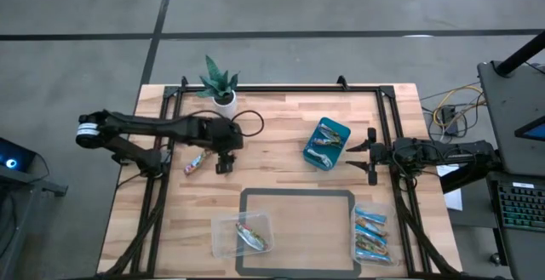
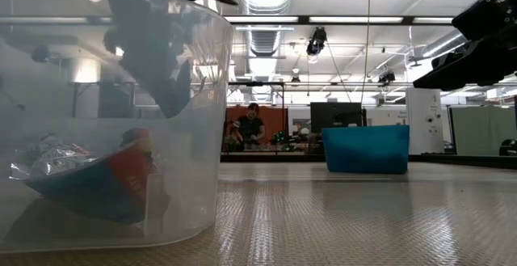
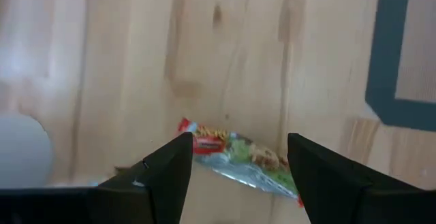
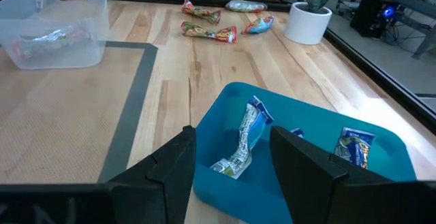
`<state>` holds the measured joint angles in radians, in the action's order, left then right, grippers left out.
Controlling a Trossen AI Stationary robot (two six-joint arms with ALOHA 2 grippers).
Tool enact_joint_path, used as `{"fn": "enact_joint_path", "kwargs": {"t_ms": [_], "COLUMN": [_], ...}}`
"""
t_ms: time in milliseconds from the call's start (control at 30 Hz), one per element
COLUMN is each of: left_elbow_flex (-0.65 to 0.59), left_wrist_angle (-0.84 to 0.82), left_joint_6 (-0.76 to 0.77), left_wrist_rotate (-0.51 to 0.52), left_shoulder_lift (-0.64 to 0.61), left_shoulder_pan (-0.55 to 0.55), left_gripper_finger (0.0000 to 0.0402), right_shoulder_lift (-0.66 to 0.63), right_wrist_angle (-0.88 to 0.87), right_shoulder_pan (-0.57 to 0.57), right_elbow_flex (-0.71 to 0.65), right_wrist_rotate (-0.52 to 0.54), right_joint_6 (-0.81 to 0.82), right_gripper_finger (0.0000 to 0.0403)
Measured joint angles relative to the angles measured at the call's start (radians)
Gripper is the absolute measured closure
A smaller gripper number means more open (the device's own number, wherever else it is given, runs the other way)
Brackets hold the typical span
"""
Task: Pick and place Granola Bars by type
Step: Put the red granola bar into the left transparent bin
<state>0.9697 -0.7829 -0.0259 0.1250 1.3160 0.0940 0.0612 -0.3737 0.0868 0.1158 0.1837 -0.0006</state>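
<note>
One multicoloured granola bar (image 3: 238, 159) lying on wood between spread fingers of left gripper (image 3: 238, 176). Best lowering straight, centring across wrapper, closing gently. Right gripper (image 4: 231, 163) parted beside teal bin (image 4: 300, 149).

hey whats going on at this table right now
The two-arm robot is sorting granola bars. The left gripper hangs open over a multicoloured bar lying on the wood near the potted plant. The right gripper waits open beside the teal bin, which holds a few bars. Two clear tubs hold others.
</note>
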Motion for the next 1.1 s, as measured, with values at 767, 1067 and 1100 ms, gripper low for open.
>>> {"fn": "enact_joint_path", "kwargs": {"t_ms": [767, 1067, 1100], "left_elbow_flex": [-0.234, -0.258, -0.26], "left_wrist_angle": [0.158, 0.243, 0.245], "left_joint_6": [0.506, 0.691, 0.704], "left_wrist_rotate": [-0.084, -0.086, -0.085], "left_shoulder_lift": [0.048, 0.082, 0.09], "left_shoulder_pan": [-0.002, -0.003, -0.003], "left_gripper_finger": [0.0181, 0.0181, 0.0181], "right_shoulder_lift": [0.0, 0.0, 0.0], "right_wrist_angle": [0.0, 0.0, 0.0], "right_shoulder_pan": [0.0, 0.0, 0.0], "right_elbow_flex": [0.0, 0.0, 0.0], "right_wrist_rotate": [0.0, 0.0, 0.0], "right_joint_6": [0.0, 0.0, 0.0], "right_gripper_finger": [0.0227, 0.0227, 0.0227]}}
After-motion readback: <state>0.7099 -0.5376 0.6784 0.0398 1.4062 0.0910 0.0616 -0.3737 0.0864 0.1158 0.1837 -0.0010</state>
